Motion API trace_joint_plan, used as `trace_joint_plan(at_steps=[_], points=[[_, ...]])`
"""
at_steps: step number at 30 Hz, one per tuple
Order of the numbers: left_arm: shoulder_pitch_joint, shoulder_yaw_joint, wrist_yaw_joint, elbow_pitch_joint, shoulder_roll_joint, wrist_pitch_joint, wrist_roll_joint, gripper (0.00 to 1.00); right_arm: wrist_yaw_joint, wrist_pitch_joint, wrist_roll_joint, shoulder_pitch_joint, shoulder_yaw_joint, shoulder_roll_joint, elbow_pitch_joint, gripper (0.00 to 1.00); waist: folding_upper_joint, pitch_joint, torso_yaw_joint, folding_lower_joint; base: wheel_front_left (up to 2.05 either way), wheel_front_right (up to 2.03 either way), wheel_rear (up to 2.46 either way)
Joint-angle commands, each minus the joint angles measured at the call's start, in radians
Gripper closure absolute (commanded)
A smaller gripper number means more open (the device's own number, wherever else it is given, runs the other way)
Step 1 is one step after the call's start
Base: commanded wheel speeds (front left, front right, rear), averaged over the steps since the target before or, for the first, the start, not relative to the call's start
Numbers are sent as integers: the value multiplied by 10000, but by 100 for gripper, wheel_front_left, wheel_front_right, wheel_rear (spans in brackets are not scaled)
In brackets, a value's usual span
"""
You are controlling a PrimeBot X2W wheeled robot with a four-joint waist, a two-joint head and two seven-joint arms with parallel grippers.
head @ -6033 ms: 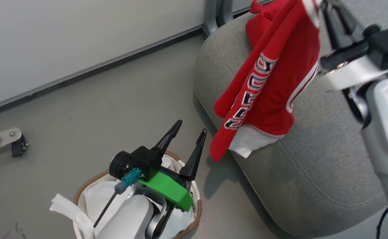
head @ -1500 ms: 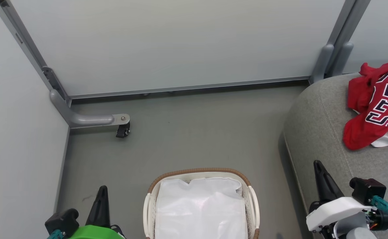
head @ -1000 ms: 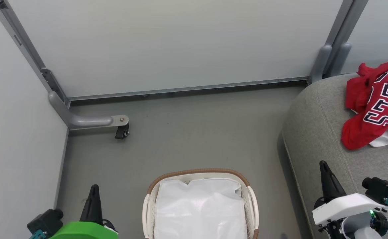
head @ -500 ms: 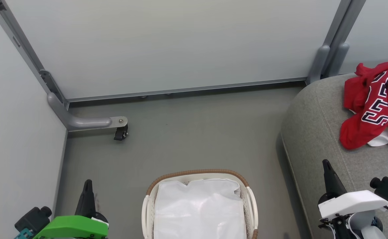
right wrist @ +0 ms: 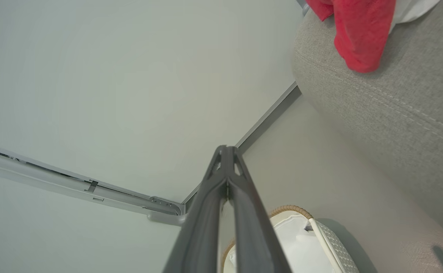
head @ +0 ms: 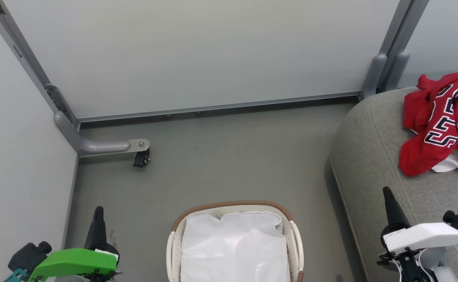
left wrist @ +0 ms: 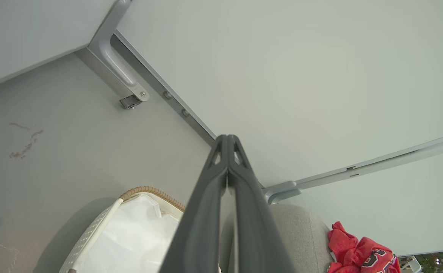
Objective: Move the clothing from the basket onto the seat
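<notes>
Nearest the head camera, the left gripper (head: pixel 98 211) at lower left and the right gripper (head: pixel 388 194) at lower right each had its two dark fingers (left wrist: pixel 206 212) pressed together, tips pointing up the view and gripping nothing. Between them the basket (head: pixel 229 205) stood on the grey floor (head: pixel 221 156), its white liner (head: pixel 234 250) spread across the inside. The right gripper hung over the near part of the seat (head: pixel 370 156). Farther back on that seat, well apart from the basket, lay the clothing (head: pixel 436 125), crumpled with its lettering uppermost. Beyond stood the pale wall panels (head: pixel 213 51) and a castor foot (head: pixel 140 156).
</notes>
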Motion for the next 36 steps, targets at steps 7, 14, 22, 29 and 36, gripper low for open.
trace_joint_plan(at_steps=[7, 14, 22, 29, 36], points=[[-340, 174, 3, -186, 84, 235, -919, 100, -6, 251, 1000, -250, -90, -74, -158, 100, 0, -21, -30, 0, 0, 0, 0], [-388, 286, 4, -248, 88, 428, -1554, 100, -6, 439, 1705, -273, -141, -82, -177, 100, 0, -40, -56, 0, 0, 0, 0], [-461, 403, 4, -304, 88, 634, -2245, 100, -7, 646, 2485, -296, -196, -90, -201, 100, 0, -62, -88, 0, 0, 0, 0], [-523, 502, 4, -350, 84, 818, -2816, 100, -8, 814, 3128, -296, -242, -94, -217, 100, 0, -82, -115, 0, 0, 0, 0], [-564, 613, 4, -393, 77, 992, -3346, 100, -8, 979, 3735, -316, -283, -100, -232, 100, 0, -101, -143, 0, 0, 0, 0]])
